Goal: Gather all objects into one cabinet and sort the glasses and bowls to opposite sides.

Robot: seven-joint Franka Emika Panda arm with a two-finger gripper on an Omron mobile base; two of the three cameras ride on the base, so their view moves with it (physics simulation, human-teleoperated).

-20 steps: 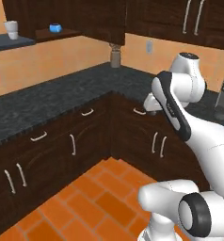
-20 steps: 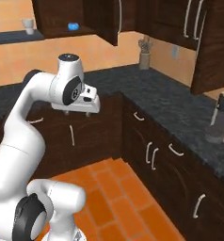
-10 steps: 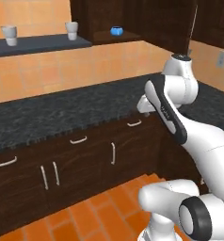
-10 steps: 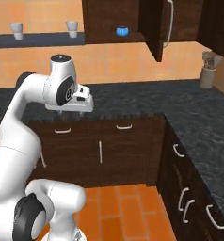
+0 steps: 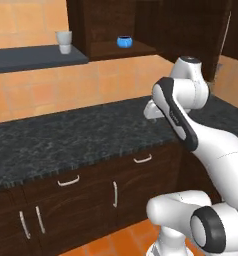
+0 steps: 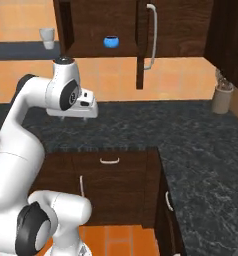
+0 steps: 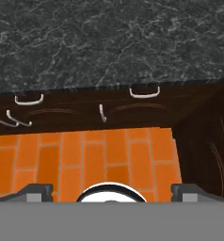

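A pale grey-white tumbler, one of the glasses, stands on the flat grey-blue slab shelf. To its right, a small bright-blue round bowl sits on the shelf board of the dark brown cabinet, whose front is open. My gripper hangs over the front of the counter, well below the cabinet. It points down and is open, with nothing between its fingertips. No other bowl is in view.
A dark speckled counter runs under the shelf and turns a corner at the right. A beige utensil jar stands on it. The cabinet's open door juts forward. Drawers and orange tile floor lie below.
The whole picture has shifted as the base moved: the shelf, tumbler and cabinet now sit closer and more central. The gripper has stayed open and empty.
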